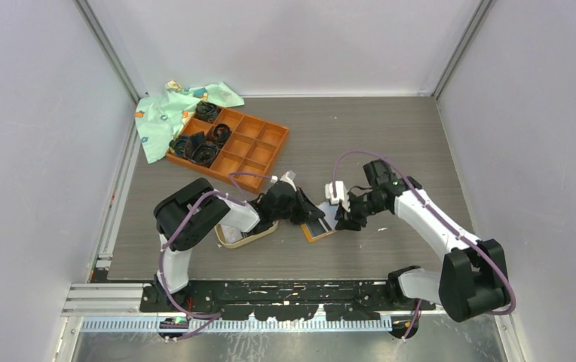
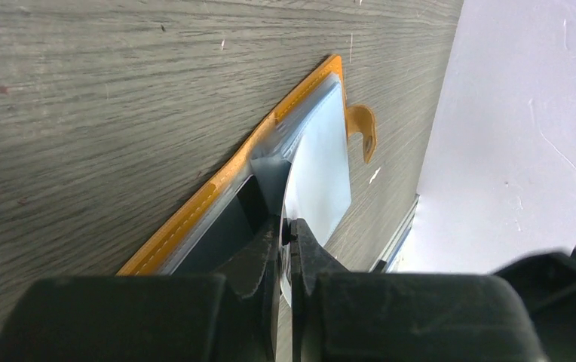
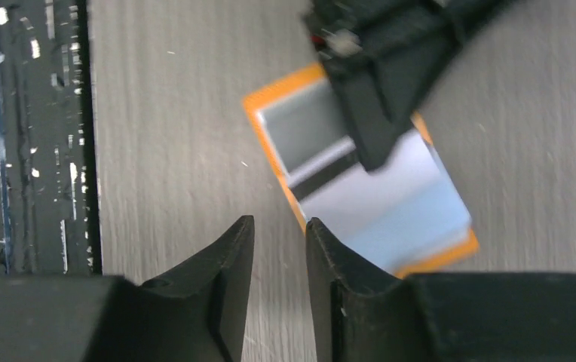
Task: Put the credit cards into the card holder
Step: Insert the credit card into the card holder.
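Observation:
The orange card holder [image 1: 317, 231] lies open on the table between both arms, grey pocket [image 3: 300, 136] up. A pale credit card [image 3: 394, 204] with a black stripe rests across its inside, one end against the pocket. My left gripper [image 2: 288, 230] is shut on the near edge of this card [image 2: 319, 173], which bows toward the holder's orange rim [image 2: 194, 211]. My right gripper [image 3: 279, 222] is open just beside the holder's near edge [image 3: 270, 102], with only table showing between its fingers. In the top view the left gripper [image 1: 311, 213] and right gripper [image 1: 345, 221] flank the holder.
An orange-brown compartment tray [image 1: 266, 147] with dark coiled items stands behind, with a mint patterned cloth [image 1: 168, 113] at its left. An oval tan-rimmed dish [image 1: 243, 237] sits under the left arm. The black base rail [image 3: 36, 136] runs along the near edge.

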Controlling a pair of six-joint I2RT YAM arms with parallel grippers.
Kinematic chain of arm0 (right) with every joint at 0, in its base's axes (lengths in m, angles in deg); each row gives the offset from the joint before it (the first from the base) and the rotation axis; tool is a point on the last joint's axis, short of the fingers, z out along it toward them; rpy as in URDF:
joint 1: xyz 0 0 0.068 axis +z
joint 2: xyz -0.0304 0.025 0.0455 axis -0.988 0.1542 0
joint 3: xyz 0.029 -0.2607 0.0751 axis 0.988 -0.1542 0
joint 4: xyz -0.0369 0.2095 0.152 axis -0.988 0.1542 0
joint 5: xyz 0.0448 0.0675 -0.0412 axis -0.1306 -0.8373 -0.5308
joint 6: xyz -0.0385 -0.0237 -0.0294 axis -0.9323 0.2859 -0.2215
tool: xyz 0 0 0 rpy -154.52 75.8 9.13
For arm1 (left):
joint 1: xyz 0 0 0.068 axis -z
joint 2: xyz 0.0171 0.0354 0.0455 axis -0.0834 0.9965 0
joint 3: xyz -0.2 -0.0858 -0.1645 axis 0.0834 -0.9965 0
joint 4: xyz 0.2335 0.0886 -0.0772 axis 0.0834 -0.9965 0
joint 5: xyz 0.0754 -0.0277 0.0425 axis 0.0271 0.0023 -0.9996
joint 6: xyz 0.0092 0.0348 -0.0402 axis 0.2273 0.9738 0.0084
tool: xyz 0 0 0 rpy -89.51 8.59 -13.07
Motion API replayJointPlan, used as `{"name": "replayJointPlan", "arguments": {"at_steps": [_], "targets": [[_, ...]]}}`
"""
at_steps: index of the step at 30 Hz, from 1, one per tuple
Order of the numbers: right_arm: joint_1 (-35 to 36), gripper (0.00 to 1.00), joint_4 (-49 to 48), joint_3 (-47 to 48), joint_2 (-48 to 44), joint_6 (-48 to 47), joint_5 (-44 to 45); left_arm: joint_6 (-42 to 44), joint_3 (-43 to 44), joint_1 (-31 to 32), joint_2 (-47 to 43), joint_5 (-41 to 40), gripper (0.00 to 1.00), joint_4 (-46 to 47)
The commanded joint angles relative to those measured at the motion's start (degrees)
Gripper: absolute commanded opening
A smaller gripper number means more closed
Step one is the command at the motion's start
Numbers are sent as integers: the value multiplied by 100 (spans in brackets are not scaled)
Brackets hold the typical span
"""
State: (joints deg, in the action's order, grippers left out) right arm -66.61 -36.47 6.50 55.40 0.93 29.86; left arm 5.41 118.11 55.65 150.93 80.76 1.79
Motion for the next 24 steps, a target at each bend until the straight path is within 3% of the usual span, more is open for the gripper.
{"name": "replayJointPlan", "arguments": {"at_steps": [1, 7, 14, 24], "targets": [[708, 31, -863, -392, -389, -751, -240, 228, 64, -25, 236, -20, 7, -317], [1824, 13, -2061, -650, -142, -200, 1123, 261, 53, -33, 229, 11, 7, -307], [2437, 12, -2775, -860, 279, -105, 2135, 253, 68, -51, 262, 70, 7, -277], [2628, 13, -3028, -936, 558, -260, 2834, 259, 81, -51, 276, 122, 7, -265]]}}
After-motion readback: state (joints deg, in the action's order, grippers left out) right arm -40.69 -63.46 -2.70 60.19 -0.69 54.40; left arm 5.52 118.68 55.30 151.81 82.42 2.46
